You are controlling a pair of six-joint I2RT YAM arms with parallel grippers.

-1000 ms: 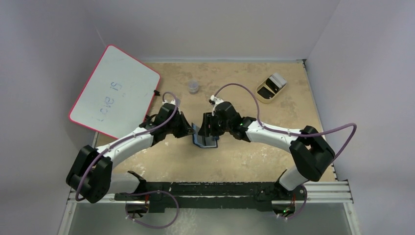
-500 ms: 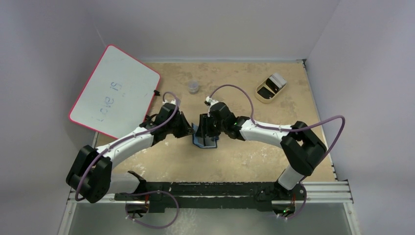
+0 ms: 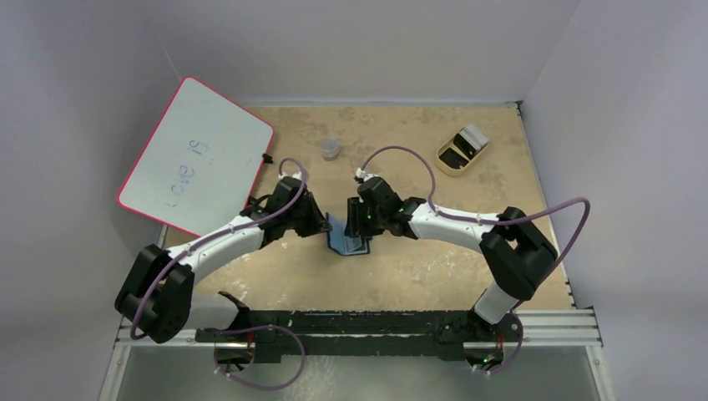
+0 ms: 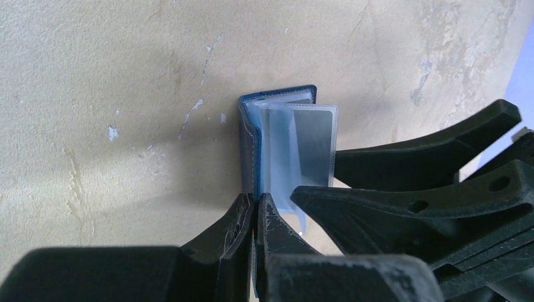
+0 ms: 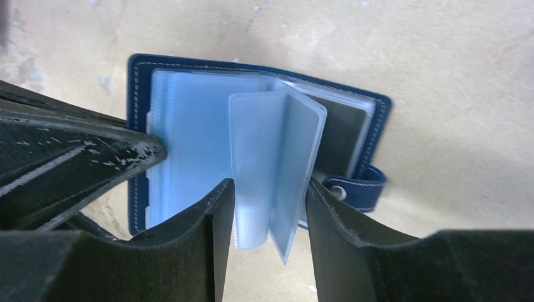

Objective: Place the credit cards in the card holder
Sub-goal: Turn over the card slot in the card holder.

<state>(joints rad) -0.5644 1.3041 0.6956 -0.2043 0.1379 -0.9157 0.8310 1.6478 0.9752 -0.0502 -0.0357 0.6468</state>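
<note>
The right arm reaches inward; the right gripper (image 5: 269, 185) now hangs over the open card holder (image 5: 137, 94) at mid-table, jaws half spread around the clear sleeves (image 5: 189, 126). From above the right gripper hides part of the holder; the left gripper (image 4: 255, 207) pinches its cover edge. Whiteboard (image 3: 196, 154), cup (image 3: 331, 149) and tan tray (image 3: 442, 154) lie well apart.

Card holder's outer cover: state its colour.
Dark navy blue with pale stitching along the edge; the card holder shows best in the right wrist view.

navy card holder (image 5: 343, 141), white stitching (image 5: 371, 135), pale-blue sleeves (image 5: 189, 126)
</note>
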